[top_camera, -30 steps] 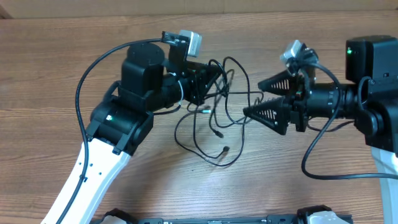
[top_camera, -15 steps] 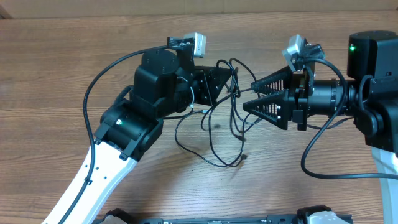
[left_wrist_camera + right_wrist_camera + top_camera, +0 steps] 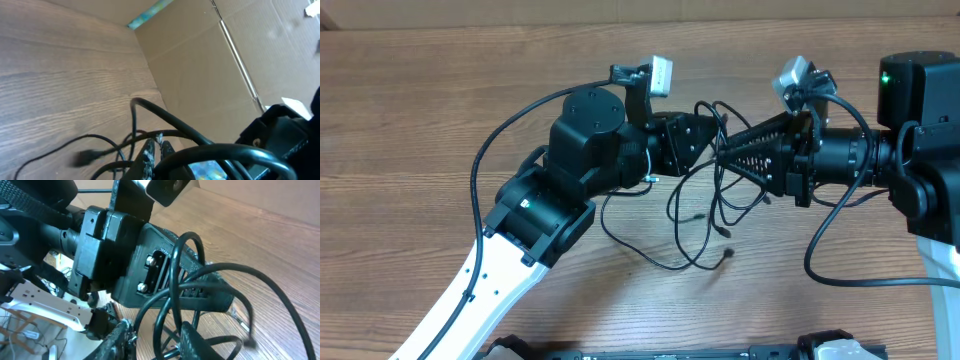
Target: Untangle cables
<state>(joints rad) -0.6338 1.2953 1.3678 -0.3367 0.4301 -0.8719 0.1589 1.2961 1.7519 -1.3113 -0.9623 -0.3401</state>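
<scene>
The cables (image 3: 695, 215) are a tangle of thin black cords with small plug ends, hanging in loops to the wooden table below the two grippers. My left gripper (image 3: 712, 138) is shut on strands at the top of the tangle. In the left wrist view its fingertips (image 3: 156, 145) are pressed together with a cord (image 3: 150, 106) crossing them and a blurred plug (image 3: 82, 158) lower left. My right gripper (image 3: 728, 152) faces it, almost tip to tip. Its jaws (image 3: 155, 337) still show a narrow gap, with looped cords (image 3: 173, 280) running between the fingers.
The thick black cable of the left arm (image 3: 472, 170) arcs over the table at the left, and the right arm's own cable (image 3: 817, 250) loops at the lower right. A cardboard wall (image 3: 210, 70) borders the far side of the table.
My left gripper has carried the cables to the right, up to the right gripper. The right gripper's jaws have narrowed from wide open around the strands. The hanging loops shifted right.
</scene>
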